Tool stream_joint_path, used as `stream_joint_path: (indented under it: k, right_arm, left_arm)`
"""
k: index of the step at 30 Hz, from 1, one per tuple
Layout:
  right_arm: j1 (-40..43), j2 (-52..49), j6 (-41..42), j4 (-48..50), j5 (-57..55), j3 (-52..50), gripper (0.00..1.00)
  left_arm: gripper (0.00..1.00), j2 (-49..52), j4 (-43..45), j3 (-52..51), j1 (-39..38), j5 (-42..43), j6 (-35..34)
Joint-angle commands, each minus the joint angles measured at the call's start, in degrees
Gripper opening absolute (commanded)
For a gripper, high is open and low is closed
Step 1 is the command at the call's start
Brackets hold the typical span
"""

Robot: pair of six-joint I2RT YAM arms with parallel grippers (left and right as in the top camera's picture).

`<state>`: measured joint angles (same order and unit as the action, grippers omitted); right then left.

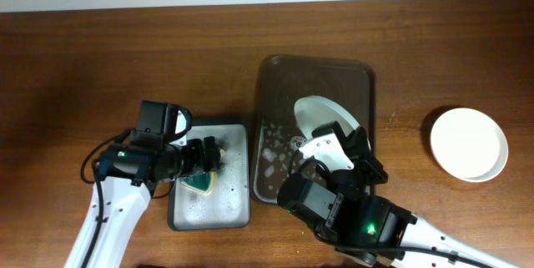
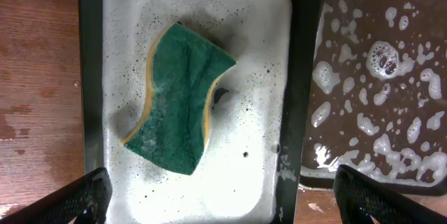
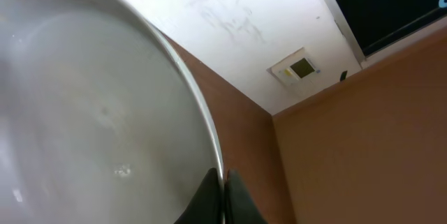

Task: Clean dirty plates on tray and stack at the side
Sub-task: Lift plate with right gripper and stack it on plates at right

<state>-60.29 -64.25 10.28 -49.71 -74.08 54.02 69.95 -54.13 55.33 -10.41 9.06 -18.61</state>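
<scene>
My right gripper [image 3: 225, 185] is shut on the rim of a white plate [image 1: 324, 118] and holds it tilted above the dark brown tray [image 1: 363, 72], which is wet with foam. In the right wrist view the plate [image 3: 91, 119] fills the left side, its surface pale and wet. A second white plate [image 1: 468, 143] lies flat on the table at the right. My left gripper [image 2: 223, 199] is open over the grey tray [image 2: 265, 56], with the green-yellow sponge [image 2: 178, 98] lying on the tray between and ahead of its fingers. A third plate is not in view.
The grey tray [image 1: 234, 201] sits just left of the brown tray, their edges close. The brown tray's foamy floor shows in the left wrist view [image 2: 377, 77]. Bare wooden table [image 1: 83, 68] lies to the left and back.
</scene>
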Motion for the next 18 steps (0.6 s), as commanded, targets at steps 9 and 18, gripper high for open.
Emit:
stream_joint_path:
  k: [9, 18]
  right_arm:
    - [-0.8, 0.1, -2.1, -0.3, -3.1, 0.0, 0.04]
    - [-0.8, 0.1, -4.0, 1.2, 0.2, 0.0, 0.04]
  left_arm:
    - [1.00, -0.9, 0.1, 0.3, 0.4, 0.6, 0.1]
    - [1.00, -0.9, 0.1, 0.3, 0.4, 0.6, 0.1]
